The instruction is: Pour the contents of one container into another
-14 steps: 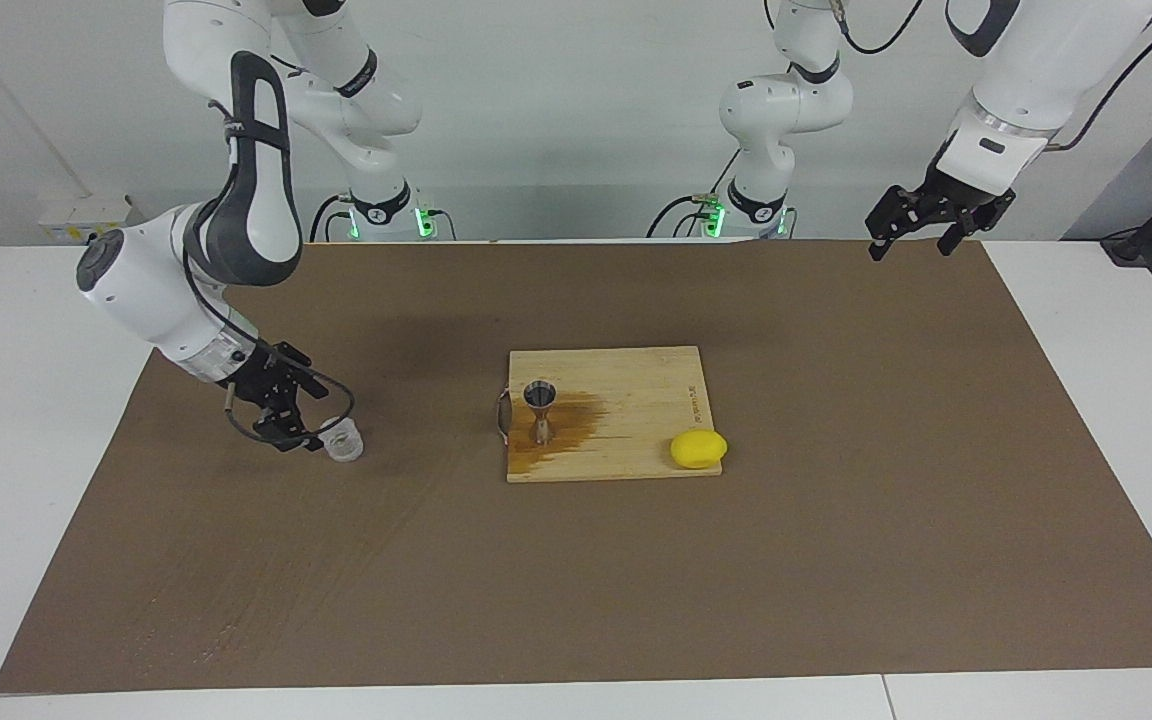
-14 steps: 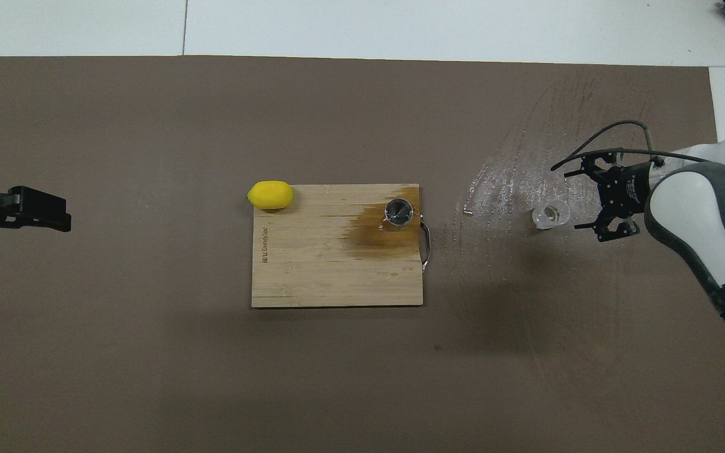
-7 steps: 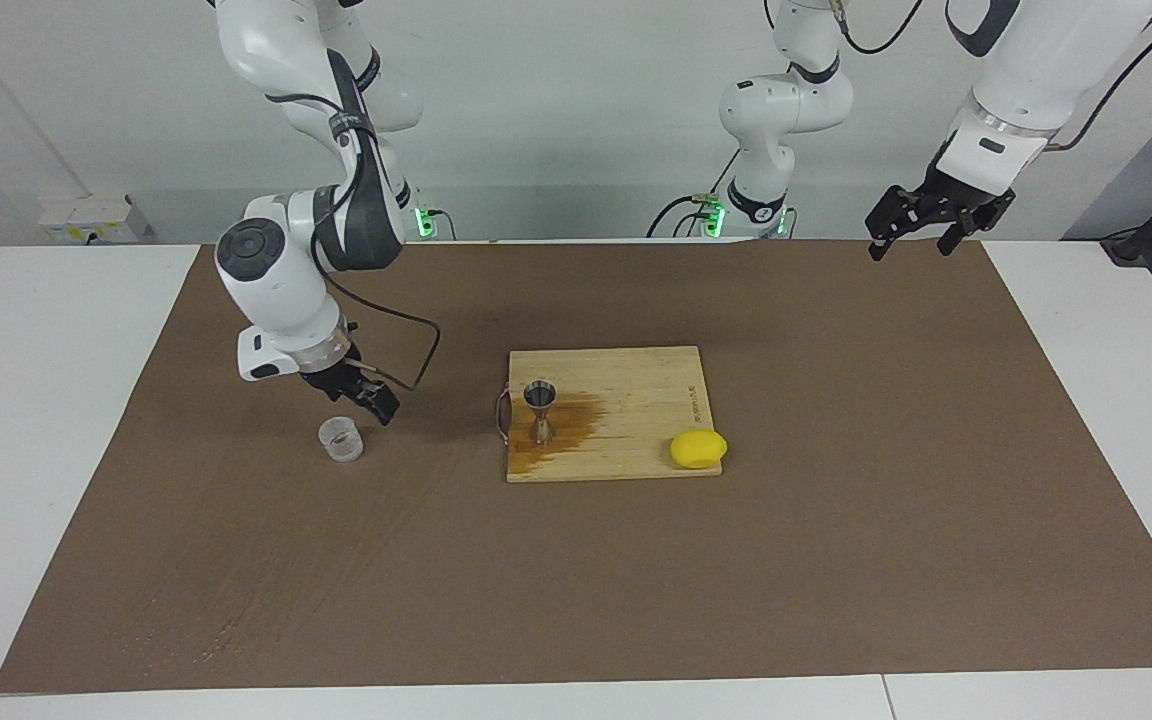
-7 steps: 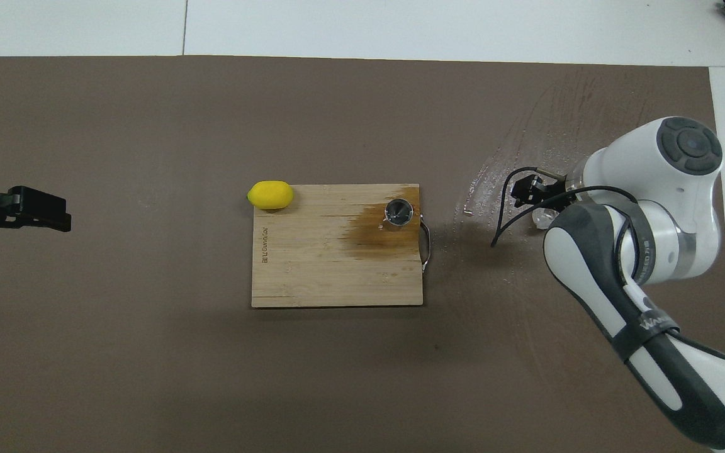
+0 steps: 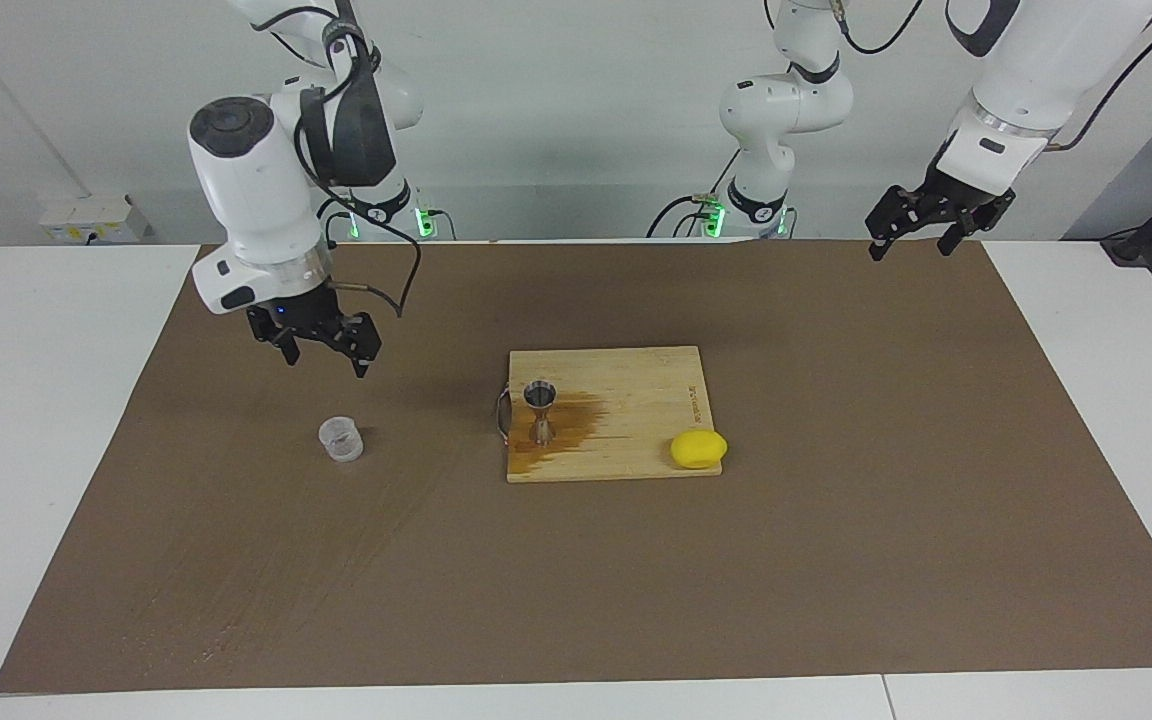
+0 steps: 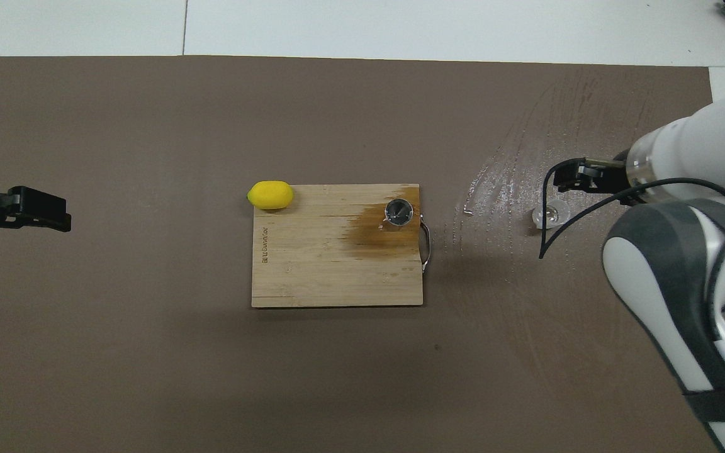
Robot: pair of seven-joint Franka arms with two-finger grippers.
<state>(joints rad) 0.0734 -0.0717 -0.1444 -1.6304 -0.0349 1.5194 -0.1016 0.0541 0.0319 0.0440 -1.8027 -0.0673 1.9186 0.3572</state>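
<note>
The small clear plastic cup (image 5: 340,439) stands upright on the brown mat toward the right arm's end of the table; it also shows in the overhead view (image 6: 551,214). The steel hourglass jigger (image 5: 540,408) stands upright on the wooden board (image 5: 656,390), also seen from overhead (image 6: 398,212). My right gripper (image 5: 324,352) hangs open and empty in the air over the mat by the cup, clear of it; the overhead view shows it too (image 6: 573,179). My left gripper (image 5: 921,228) waits open and empty, raised over the mat's corner at the left arm's end.
A yellow lemon (image 5: 698,449) lies at the board's corner toward the left arm's end. A dark wet stain (image 5: 576,420) spreads on the board around the jigger. Wet streaks (image 6: 513,182) mark the mat beside the cup. A metal handle (image 5: 502,415) sits on the board's edge.
My right gripper has let go of the cup, swung round and risen well above it. The cup stays upright in place. The left arm has not moved.
</note>
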